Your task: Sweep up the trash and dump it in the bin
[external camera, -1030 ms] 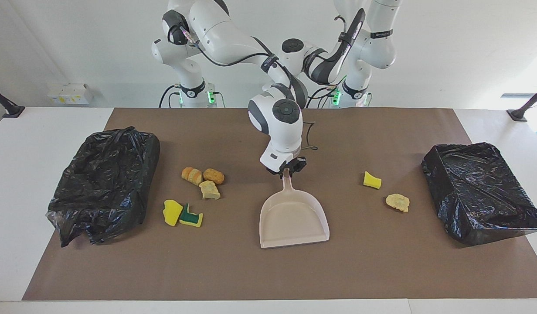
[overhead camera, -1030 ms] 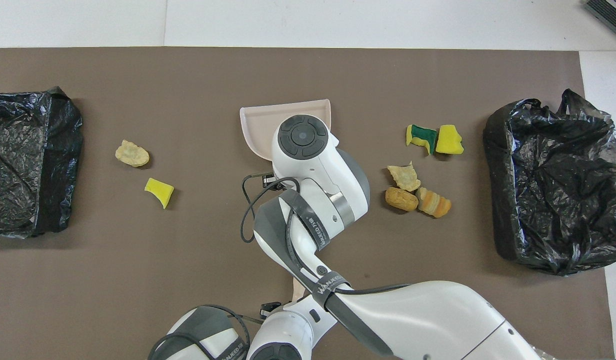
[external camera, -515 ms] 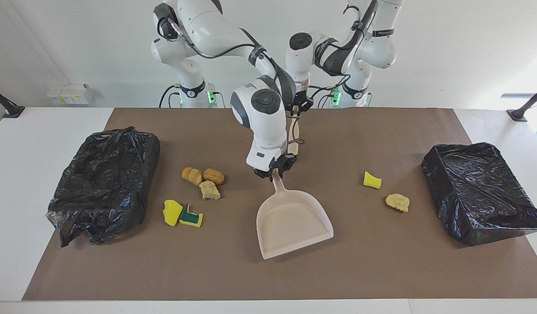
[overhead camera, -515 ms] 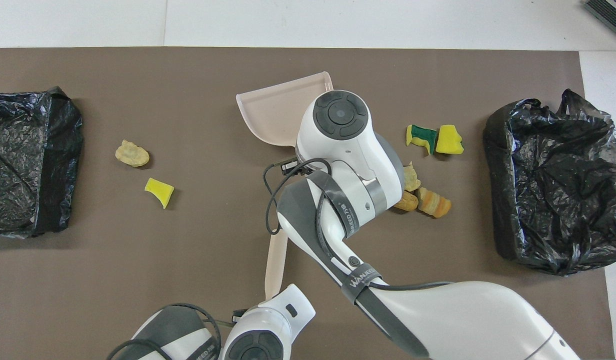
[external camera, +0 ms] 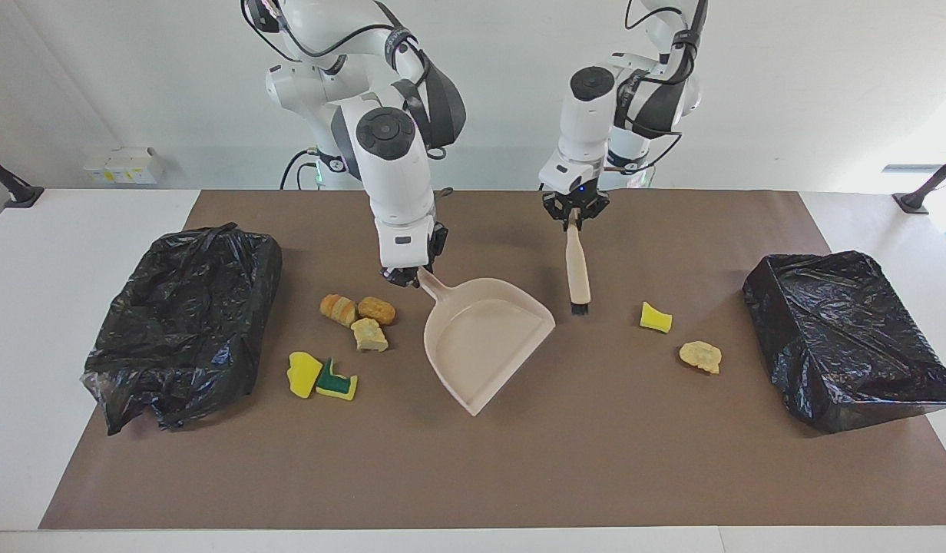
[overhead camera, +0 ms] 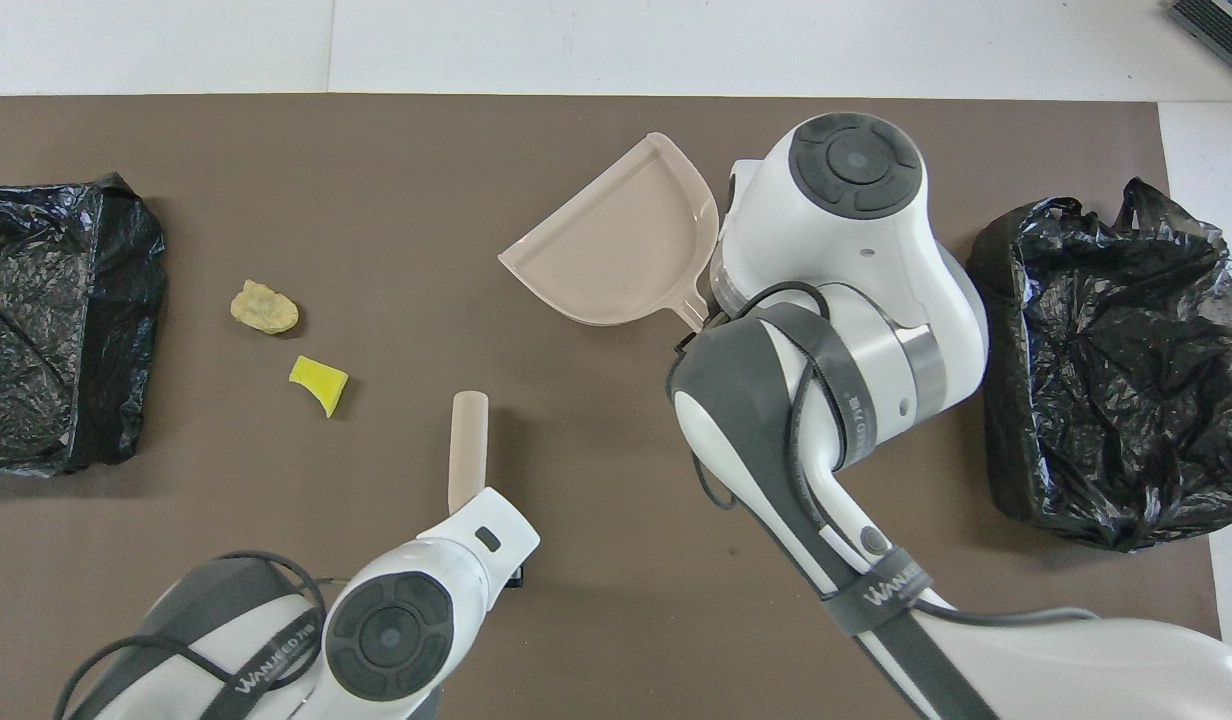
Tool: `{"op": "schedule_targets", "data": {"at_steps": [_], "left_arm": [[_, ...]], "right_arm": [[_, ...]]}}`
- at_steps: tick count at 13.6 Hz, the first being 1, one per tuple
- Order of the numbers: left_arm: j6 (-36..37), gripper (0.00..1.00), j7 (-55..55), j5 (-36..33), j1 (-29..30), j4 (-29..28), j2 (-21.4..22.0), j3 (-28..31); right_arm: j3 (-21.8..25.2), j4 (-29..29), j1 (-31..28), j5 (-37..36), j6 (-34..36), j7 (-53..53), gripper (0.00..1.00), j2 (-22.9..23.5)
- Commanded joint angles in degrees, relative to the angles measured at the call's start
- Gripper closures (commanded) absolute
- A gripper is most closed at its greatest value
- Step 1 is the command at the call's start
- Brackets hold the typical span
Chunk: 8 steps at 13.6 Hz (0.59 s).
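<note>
My right gripper (external camera: 406,276) is shut on the handle of the beige dustpan (external camera: 484,338), whose pan (overhead camera: 616,250) is held up above the brown mat. Beside the handle lies a cluster of trash (external camera: 358,319): bread chunks and two sponge pieces (external camera: 319,378); my right arm hides this cluster in the overhead view. My left gripper (external camera: 573,217) is shut on a beige brush (external camera: 577,265) that hangs bristles down (overhead camera: 468,450). Beside the brush lie a yellow sponge piece (external camera: 656,317) (overhead camera: 319,382) and a tan chunk (external camera: 701,356) (overhead camera: 264,307).
Two bins lined with black bags stand on the mat, one at the right arm's end (external camera: 181,322) (overhead camera: 1106,370) and one at the left arm's end (external camera: 849,338) (overhead camera: 46,320). Bare brown mat (external camera: 473,476) stretches from the dustpan to the table edge farthest from the robots.
My right gripper has carried the dustpan toward the right arm's end and turned its mouth. My left gripper has swung the brush out toward the left arm's end.
</note>
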<state>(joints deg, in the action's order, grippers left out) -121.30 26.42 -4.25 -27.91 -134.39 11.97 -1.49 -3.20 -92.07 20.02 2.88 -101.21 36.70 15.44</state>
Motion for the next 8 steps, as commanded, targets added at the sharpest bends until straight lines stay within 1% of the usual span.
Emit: {"op": "schedule_targets", "data": {"at_steps": [1,2,4,6,8], "left_arm": [[1.3,1.00,-7.6,-1.0,8.3,7.0,-6.2,-0.7],[0.9,1.00,-10.6,-1.0,11.5,8.0,-7.0,-0.7],[-1.1,1.00,-17.9,-1.0,17.8,8.1,-7.8,-0.6],[-4.0,1.00,-24.7,-1.0,23.6,8.1,-8.5,-0.7],[-7.6,1.00,-29.2,-1.0,28.6,8.1,-10.0,-0.6]], "right_arm": [[-0.5,-5.9,-1.9,-0.8,-2.6,15.4,1.00,-2.4],[-0.5,-5.9,-1.5,-2.4,-3.3,19.0,1.00,-1.6],[-0.7,-6.1,0.3,-7.6,-5.5,22.4,1.00,-1.4],[-0.7,-6.2,0.5,-8.1,-5.7,29.4,1.00,-0.3],[-0.6,-7.2,1.9,-9.0,-5.9,30.9,1.00,-0.1]]}}
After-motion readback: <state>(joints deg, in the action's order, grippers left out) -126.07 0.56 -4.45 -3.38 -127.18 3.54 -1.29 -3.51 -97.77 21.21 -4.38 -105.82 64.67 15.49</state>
